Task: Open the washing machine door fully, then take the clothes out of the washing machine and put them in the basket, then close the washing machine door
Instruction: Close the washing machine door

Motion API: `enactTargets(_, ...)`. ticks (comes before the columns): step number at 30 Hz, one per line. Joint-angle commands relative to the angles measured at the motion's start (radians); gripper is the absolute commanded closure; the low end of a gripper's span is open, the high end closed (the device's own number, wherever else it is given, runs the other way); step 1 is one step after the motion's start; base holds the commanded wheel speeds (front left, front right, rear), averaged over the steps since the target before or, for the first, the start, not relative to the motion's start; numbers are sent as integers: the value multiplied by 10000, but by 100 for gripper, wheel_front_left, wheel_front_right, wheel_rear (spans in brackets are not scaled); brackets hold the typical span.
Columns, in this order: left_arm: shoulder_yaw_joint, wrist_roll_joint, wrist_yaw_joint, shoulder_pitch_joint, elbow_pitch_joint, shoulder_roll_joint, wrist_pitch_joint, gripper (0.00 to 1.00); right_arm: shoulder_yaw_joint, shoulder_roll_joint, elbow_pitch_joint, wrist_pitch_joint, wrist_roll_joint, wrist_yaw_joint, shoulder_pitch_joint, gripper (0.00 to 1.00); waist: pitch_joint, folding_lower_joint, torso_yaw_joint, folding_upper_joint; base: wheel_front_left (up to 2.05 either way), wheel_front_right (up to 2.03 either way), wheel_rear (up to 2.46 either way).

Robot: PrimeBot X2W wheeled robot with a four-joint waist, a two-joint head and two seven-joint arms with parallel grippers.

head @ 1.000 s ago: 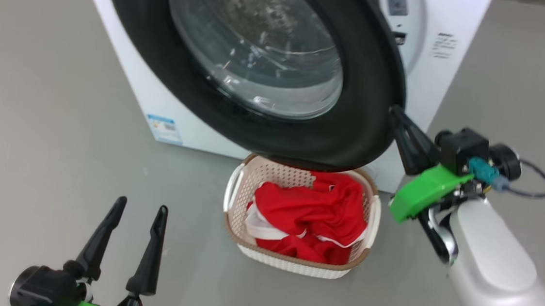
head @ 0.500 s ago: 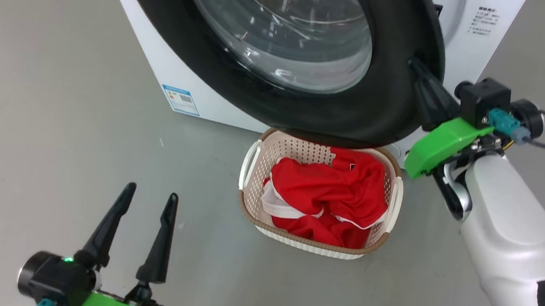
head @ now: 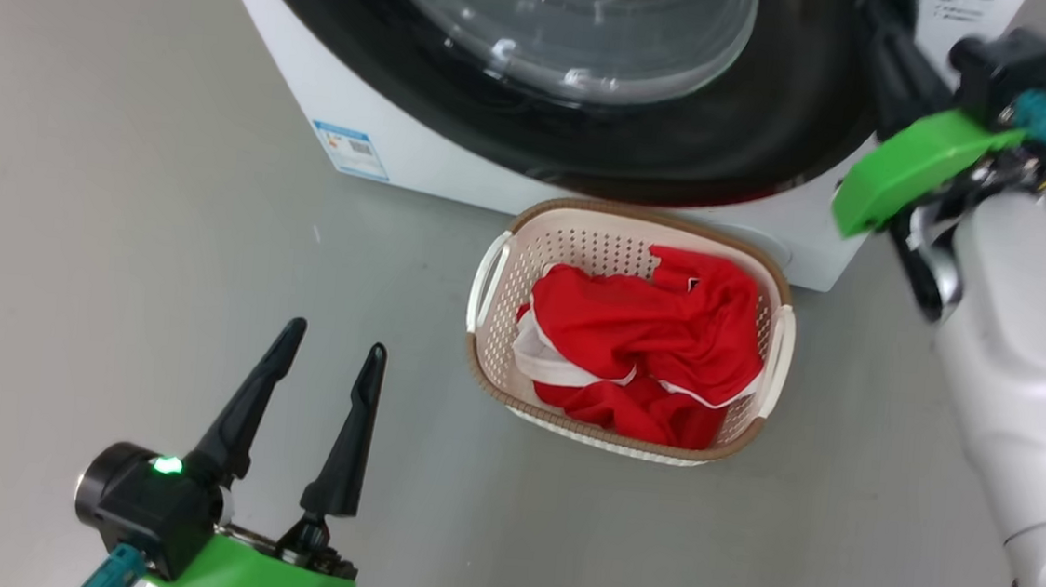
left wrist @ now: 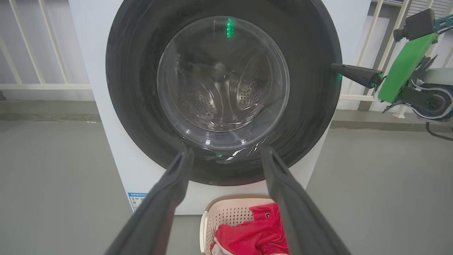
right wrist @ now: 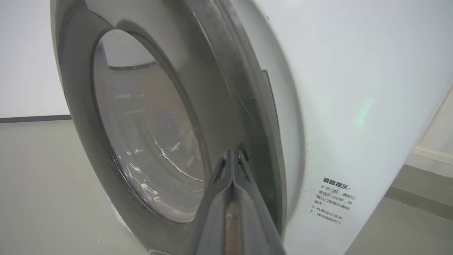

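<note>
The washing machine door (head: 684,148), black frame around bulging glass, lies almost flat against the white washing machine (head: 422,150). My right gripper (head: 876,23) is shut, its tips touching the door's right edge; the right wrist view shows the joined fingers (right wrist: 232,156) against the door (right wrist: 212,88). The red clothes (head: 660,328) lie heaped in the cream basket (head: 623,210) on the floor below the door. My left gripper (head: 337,336) hovers open and empty to the basket's left. In the left wrist view it (left wrist: 226,150) faces the door (left wrist: 134,88), with the steel drum showing through the glass.
Grey floor surrounds the machine. A small blue label (head: 352,149) sits low on its front, and a printed text sticker (right wrist: 331,202) is on its right side. White railing (left wrist: 42,85) runs behind the machine.
The door has swung nearer to the machine front, with my shut right gripper following its right edge. The head camera has shifted. My left gripper stays open.
</note>
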Motion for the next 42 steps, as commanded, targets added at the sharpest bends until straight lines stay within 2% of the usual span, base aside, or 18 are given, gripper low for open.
enactTargets(1, 336, 18, -52, -335, -203, 95, -89, 0, 21, 23, -137, -65, -117, -11, -496, 100, 235, 0, 170, 0, 0, 0, 0)
enactTargets(11, 364, -62, -173, -598, -167, -172, -89, 0, -459, -524, 260, -66, -630, -11, -1677, 100, 871, 0, 624, 0, 0, 0, 0)
enactTargets(18, 497, 18, -206, -599, -86, -205, -89, 0, -633, -434, 219, -66, -689, -11, -1657, 100, 854, 0, 538, 0, 0, 0, 0)
enactTargets(25, 582, 9, -229, -704, 50, -234, -90, 0, -595, -104, -211, -66, -487, -11, -1151, 100, 572, 0, 116, 0, 0, 0, 0)
enactTargets(26, 602, -11, -230, -701, 66, -240, -90, 0, -598, -43, -343, -66, -415, -11, -1035, 85, 515, 0, 40, 0, 0, 0, 0)
enactTargets(27, 634, -56, -232, -694, 81, -249, -90, 0, -587, 17, -453, -66, -342, -11, -899, 66, 451, 0, -40, 0, 0, 0, 0)
enactTargets(28, 671, -122, -233, -681, 101, -261, -90, 0, -555, 70, -608, -66, -294, -11, -758, 0, 387, 0, -125, 0, 0, 0, 0)
enactTargets(36, 1015, -337, -238, -572, 223, -306, -90, 0, -177, 397, -1881, -66, 145, -11, 846, 0, -229, 0, -998, 0, 0, 0, 0)
enactTargets(42, 1270, -399, -239, -481, 242, -344, -90, 0, -292, 494, -3053, -66, 252, -11, 2293, 0, -645, 0, -1750, 0, 0, 0, 0)
